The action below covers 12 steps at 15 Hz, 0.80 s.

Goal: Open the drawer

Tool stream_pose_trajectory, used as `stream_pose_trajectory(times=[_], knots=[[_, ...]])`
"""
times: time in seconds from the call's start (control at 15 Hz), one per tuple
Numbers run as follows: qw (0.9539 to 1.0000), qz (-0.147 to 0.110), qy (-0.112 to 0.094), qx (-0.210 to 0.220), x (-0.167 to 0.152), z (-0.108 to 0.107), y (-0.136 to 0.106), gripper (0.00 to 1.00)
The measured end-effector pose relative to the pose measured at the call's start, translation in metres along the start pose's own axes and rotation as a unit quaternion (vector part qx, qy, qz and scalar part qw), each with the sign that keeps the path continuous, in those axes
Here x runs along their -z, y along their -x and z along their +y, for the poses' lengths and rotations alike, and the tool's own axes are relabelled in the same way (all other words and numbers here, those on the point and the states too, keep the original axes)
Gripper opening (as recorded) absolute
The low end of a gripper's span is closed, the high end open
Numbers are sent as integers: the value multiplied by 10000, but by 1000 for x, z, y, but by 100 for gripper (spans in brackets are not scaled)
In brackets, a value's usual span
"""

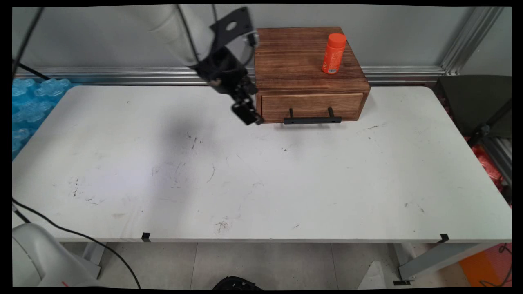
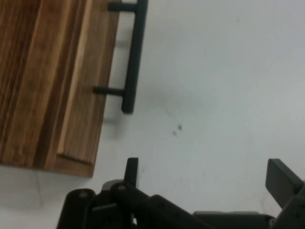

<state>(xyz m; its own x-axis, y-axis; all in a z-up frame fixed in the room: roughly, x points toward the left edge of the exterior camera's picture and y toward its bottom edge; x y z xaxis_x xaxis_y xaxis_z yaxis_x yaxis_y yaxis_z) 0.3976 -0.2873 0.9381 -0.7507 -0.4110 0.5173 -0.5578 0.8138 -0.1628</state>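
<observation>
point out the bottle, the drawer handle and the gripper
bottle (image 1: pixel 334 54), main view, middle of its orange body
handle (image 1: pixel 312 120), main view, middle of the black bar
gripper (image 2: pixel 205 174), hand view, midway between its open fingertips

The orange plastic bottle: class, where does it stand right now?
In the main view, the orange plastic bottle stands upright on the right part of the brown wooden drawer box's top, at the table's far edge.

The orange bottle (image 1: pixel 334 53) carries pale printed label marks, too small to read; nothing else bears text.

Open claw (image 2: pixel 205 174) beside closed wooden drawer box (image 1: pixel 310 73)
</observation>
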Motion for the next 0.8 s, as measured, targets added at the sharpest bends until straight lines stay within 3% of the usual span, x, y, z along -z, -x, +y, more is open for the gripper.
stream_pose_trajectory(times=[0.33,0.8], knots=[[9999,-33,-119,50,-45,1,-36,100],[9995,-188,-223,100,-104,1,-65,100]])
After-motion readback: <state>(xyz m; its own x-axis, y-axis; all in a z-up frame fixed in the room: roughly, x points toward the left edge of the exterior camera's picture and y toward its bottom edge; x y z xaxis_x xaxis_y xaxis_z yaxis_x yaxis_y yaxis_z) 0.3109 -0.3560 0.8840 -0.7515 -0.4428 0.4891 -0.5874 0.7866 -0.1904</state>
